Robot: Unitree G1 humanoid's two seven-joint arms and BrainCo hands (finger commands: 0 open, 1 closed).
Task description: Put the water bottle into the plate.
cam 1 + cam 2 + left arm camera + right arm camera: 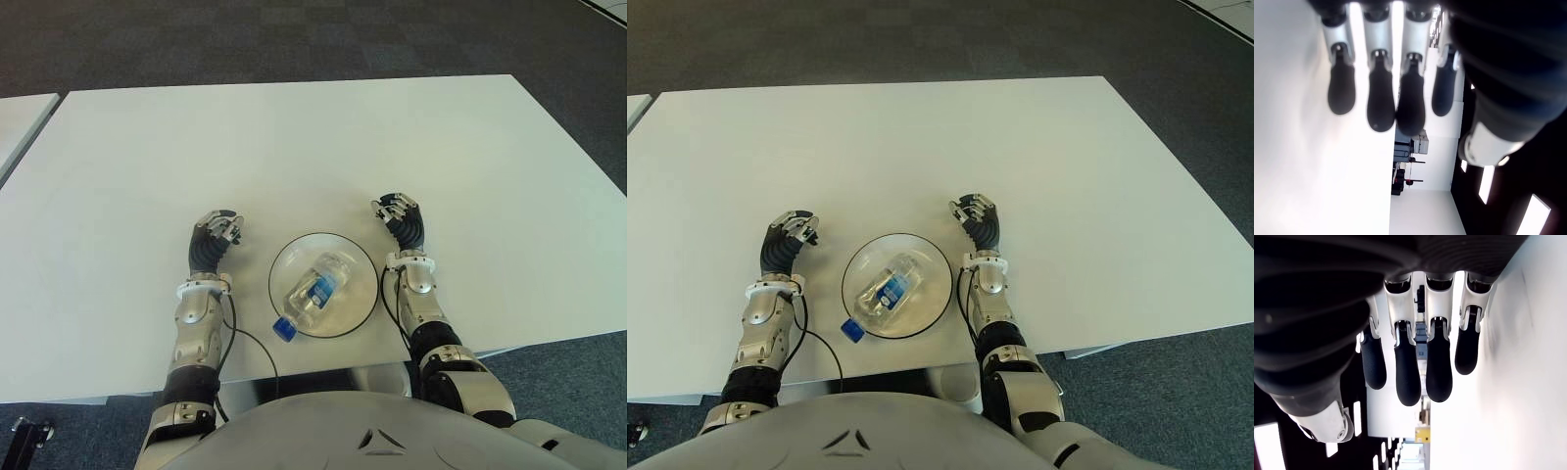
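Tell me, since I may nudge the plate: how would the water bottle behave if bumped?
The water bottle lies on its side in the plate, so it would probably roll. Its blue cap overhangs the rim, so it might slide out. It looks like thin clear plastic, likely light and slippery.

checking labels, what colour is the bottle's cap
Blue; the water bottle's cap shows best in the left eye view.

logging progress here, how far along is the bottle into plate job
Looks done: the water bottle lies on its side in the plate, with its blue cap end poking over the near rim. Nothing is in hand: the left hand and right hand sit either side of the plate, holding nothing. Nothing obvious is left.
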